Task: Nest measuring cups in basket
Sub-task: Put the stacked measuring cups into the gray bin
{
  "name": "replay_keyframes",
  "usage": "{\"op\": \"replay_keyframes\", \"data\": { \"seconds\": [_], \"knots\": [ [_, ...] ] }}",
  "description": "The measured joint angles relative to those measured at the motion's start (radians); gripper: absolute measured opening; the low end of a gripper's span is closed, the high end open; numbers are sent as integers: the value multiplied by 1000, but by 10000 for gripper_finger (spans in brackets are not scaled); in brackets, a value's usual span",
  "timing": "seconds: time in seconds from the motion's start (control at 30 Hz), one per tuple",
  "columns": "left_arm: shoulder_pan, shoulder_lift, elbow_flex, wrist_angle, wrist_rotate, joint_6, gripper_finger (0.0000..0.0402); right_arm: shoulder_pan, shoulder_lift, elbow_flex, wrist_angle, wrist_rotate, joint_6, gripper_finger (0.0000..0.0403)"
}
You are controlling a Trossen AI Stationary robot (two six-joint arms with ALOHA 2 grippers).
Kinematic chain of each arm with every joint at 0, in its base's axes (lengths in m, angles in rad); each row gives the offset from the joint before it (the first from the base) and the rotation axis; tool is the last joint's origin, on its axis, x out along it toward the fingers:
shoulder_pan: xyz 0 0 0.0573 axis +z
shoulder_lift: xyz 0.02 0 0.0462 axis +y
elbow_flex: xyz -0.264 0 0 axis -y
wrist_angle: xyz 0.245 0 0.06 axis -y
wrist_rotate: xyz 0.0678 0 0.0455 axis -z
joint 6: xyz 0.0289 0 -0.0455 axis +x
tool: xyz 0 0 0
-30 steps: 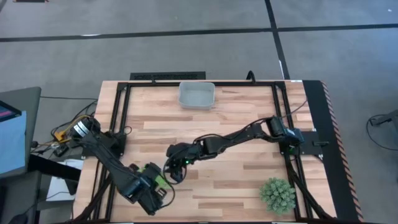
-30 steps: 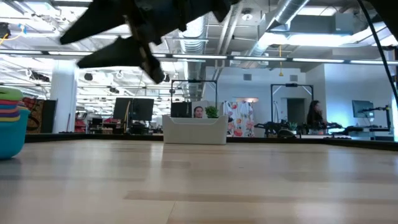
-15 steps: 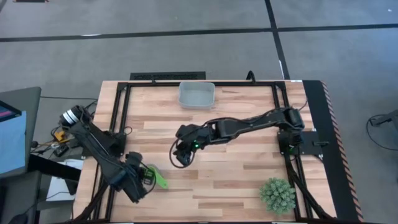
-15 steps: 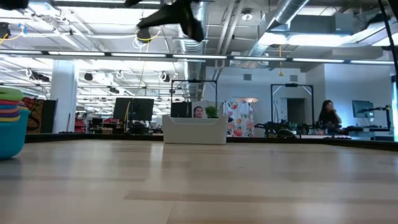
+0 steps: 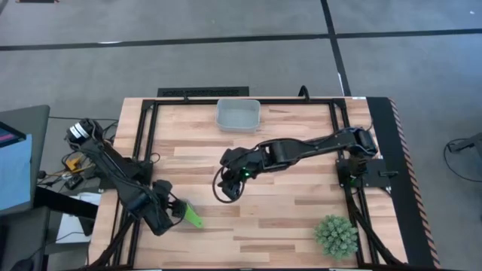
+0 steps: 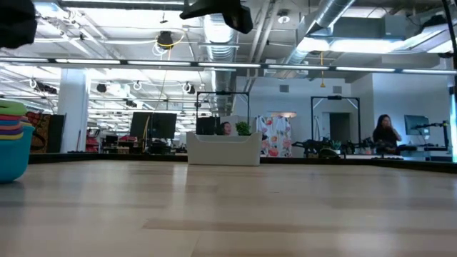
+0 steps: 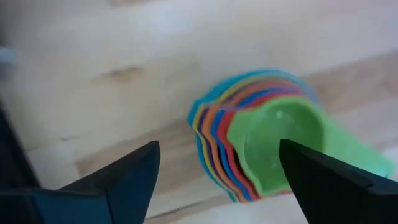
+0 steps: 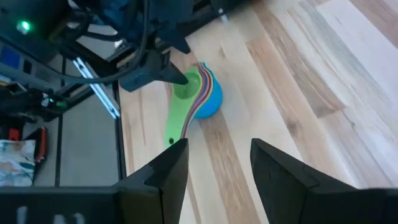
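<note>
Left wrist view shows what the high view hides: measuring cups [image 7: 261,134] nested, green on top, between the spread left claw [image 7: 217,171] fingers, untouched; stack sits near the table [image 5: 286,218] near-left edge; basket [image 5: 238,115] far edge, well apart; right claw [image 5: 228,188] spread mid-table, open wood around.

Much of the cup stack lay out of our sight.
From above we saw only the green handle of the measuring cups [image 5: 193,218]; the bowls sat hidden under the left pincer [image 5: 169,217]. In the low view the stack [image 6: 13,143] was cut by the picture's edge, and the basket [image 6: 223,149] stood too far off for us to see inside. The left wrist view was blurred, so we could not count the nested cups.
</note>
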Motion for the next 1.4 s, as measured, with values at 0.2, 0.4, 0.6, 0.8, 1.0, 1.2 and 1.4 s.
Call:
{"op": "replay_keyframes", "data": {
  "seconds": [0.2,0.4,0.6,0.8,1.0,1.2,1.4],
  "knots": [
    [-1,-26,-116,206,1,25,317,12,0,0,-10,1,1,194],
    [0,-29,-178,247,-43,32,298,17,0,0,-11,0,18,199],
    [0,-28,-190,262,-141,78,271,22,0,0,-11,0,27,193],
    [5,-27,-190,253,-191,80,219,19,0,0,-11,0,53,183],
    [36,-8,-190,245,-192,105,158,7,0,0,-10,1,70,176],
    [68,17,-187,252,-199,115,107,7,0,0,-10,2,81,171],
    [93,18,-187,253,-203,131,81,7,0,0,-10,2,82,168]
  ]
}}
